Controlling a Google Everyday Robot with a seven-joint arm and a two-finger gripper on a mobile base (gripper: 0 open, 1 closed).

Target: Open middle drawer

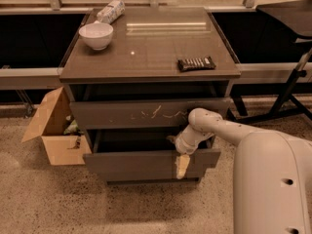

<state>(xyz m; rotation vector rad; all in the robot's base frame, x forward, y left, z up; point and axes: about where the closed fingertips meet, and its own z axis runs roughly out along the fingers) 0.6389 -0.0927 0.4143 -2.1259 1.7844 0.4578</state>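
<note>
Under the scratched upper front (146,114) of the cabinet (156,52), the middle drawer (131,165) stood part-way out, its wide, flat front bare of any handle. It looked a stiff, fairly weighty box on runners that would slide straight rather than flex, with its top edge the only place to take hold. Toward the cabinet's right side the gripper (182,160) sat over that edge; it was open, not clamped there.
</note>
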